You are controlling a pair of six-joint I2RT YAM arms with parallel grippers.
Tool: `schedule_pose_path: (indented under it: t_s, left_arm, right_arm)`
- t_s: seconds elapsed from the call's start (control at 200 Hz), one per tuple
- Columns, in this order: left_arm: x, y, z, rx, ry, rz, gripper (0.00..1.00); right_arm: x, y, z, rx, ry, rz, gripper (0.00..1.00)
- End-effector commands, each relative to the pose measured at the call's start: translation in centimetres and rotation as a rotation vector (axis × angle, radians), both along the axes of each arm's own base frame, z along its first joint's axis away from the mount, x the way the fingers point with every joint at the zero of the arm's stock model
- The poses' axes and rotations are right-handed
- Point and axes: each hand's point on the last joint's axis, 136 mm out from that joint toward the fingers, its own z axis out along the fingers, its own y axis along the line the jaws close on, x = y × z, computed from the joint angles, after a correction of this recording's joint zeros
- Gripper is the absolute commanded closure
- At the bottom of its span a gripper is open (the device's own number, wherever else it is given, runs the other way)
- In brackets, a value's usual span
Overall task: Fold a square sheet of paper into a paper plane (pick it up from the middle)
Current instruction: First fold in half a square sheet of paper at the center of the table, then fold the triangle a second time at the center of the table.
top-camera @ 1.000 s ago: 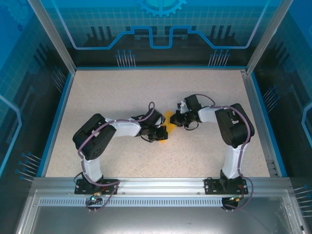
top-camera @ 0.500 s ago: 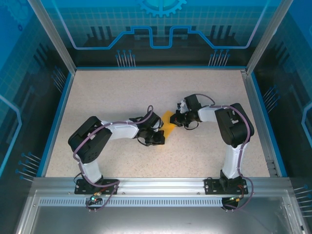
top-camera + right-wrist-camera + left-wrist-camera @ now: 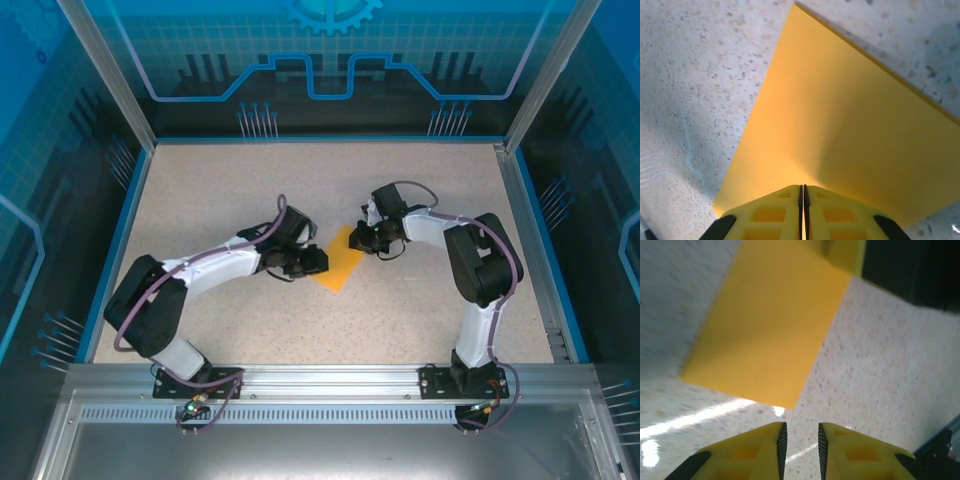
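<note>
Paper (image 3: 338, 265), orange-yellow and plain, lies in the middle of the speckled counter (image 3: 420, 190). From above it looks like a diamond, with one corner pointing at the arm bases. It looks flat over most of its face.

Both arms reach in toward the paper, one from each side.

The left end effector (image 3: 320, 263) sits just beside the paper's left corner, with its tips pointing at the paper. In the left wrist view its yellow fingers (image 3: 760, 450) stand a little apart. The gap at the left end effector (image 3: 800, 427) is narrow, and only bare counter shows through it. Nothing is held there. A corner of the paper (image 3: 770, 325) lies just past the fingertips. The tips do not touch it.

The right end effector (image 3: 360, 240) is at the paper's upper right edge and covers that corner from above. In the right wrist view its yellow fingers (image 3: 770, 215) are pressed almost together, with just a thin dark line between them at the right end effector (image 3: 802, 189). The paper (image 3: 850, 130) runs right up to those tips and bulges a little there, with a soft shadow down its middle. It lies under the fingertips, not pinched between them. The rest of the sheet spreads away from the tips across the counter, with a sharp straight edge on its far side.
</note>
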Motion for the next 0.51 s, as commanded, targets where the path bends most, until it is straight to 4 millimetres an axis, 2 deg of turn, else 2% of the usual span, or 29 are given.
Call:
schedule_pose_path:
  t_s: [0.0,0.12,0.255,0.39,0.5]
  left_arm:
    - [0.8,3.8,-0.7,0.045,0.026,0.139,0.67]
    - [1.3,6.1,-1.3,0.051,0.045,0.217,0.56]
    - [1.6,7.3,-1.8,0.047,0.067,0.262,0.45]
    - [1.6,7.7,-2.0,0.044,0.071,0.274,0.36]
    - [1.4,7.4,-1.8,0.02,0.069,0.262,0.31]
  right_arm:
    - [-0.1,-0.5,1.9,-0.135,-0.054,-0.001,0.83]
    - [0.0,-1.4,1.4,-0.264,-0.05,-0.053,0.72]
    - [0.2,-2.2,0.4,-0.38,-0.028,-0.093,0.62]
    - [0.4,-1.7,-0.6,-0.417,-0.018,-0.081,0.48]
    - [0.2,-1.1,-1.3,-0.456,-0.01,-0.038,0.43]
